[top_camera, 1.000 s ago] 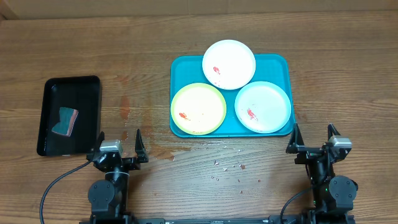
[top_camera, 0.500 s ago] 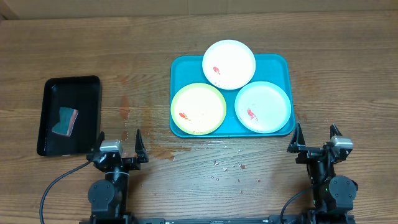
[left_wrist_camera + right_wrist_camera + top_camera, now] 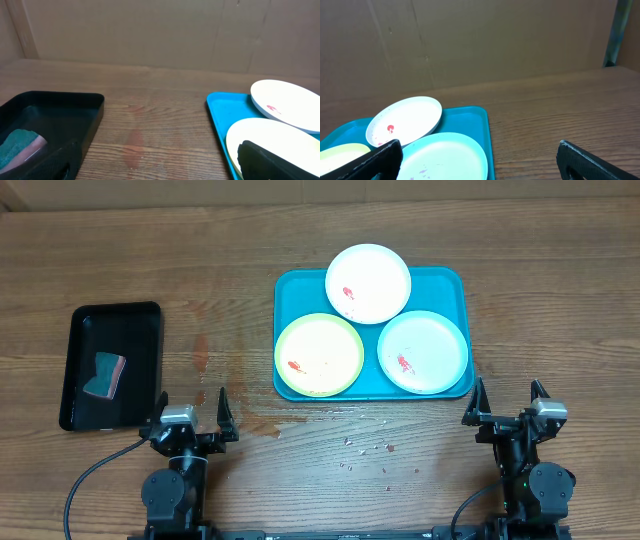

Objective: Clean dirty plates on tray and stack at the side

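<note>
The only change is a slight one at the right gripper (image 3: 507, 390). Compared with 1 second ago, the overhead view shows it a touch further to the right. Its 2 fingers (image 3: 478, 398) and the wrist camera (image 3: 551, 409) have shifted together as 1 unit, so the near right corner of the tray (image 3: 296, 295) is marginally further from the inner finger. The whole shift falls between 1 second and 0.5 seconds ago.
</note>
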